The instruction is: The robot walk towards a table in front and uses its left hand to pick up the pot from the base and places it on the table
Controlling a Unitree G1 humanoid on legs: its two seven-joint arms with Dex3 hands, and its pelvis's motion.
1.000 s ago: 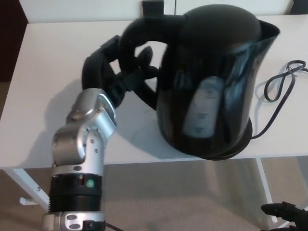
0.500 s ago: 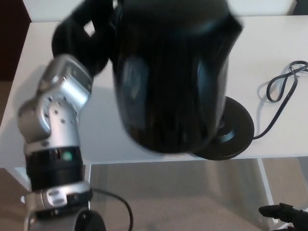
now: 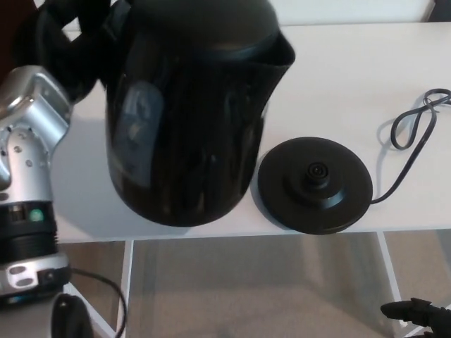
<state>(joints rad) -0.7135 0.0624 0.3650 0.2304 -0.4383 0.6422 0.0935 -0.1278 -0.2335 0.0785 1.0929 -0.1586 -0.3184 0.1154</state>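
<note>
The left hand [image 3: 67, 42] is closed around the handle of the pot [image 3: 187, 120] at the far left corner of the tabletop [image 3: 352, 70]. Hand and handle are both black, so the separate fingers are hard to tell apart, but the grip looks firm. The pot hangs to the right of that hand, with its handle on the left and its spout pointing right toward the base [image 3: 313, 183]. It stands roughly upright and looms large toward the camera, which suggests it is held in the air rather than resting. Its lower end shows just short of the front edge of the tabletop. The base lies bare and flat near the front edge, right of the middle, with its centre contact uncovered, and a narrow strip of white tabletop shows between it and the pot's side. The cord [image 3: 416, 134] runs from the base to the right edge and loops there, well away from the pot. The coming move turns on this gap: the pot is already left of the base, so the free spot for it lies straight below and slightly back from the front edge, not to the right. The right hand [image 3: 419, 311] shows only as a dark shape low at the right, below the tabletop and far from the pot, and I cannot tell its state.
</note>
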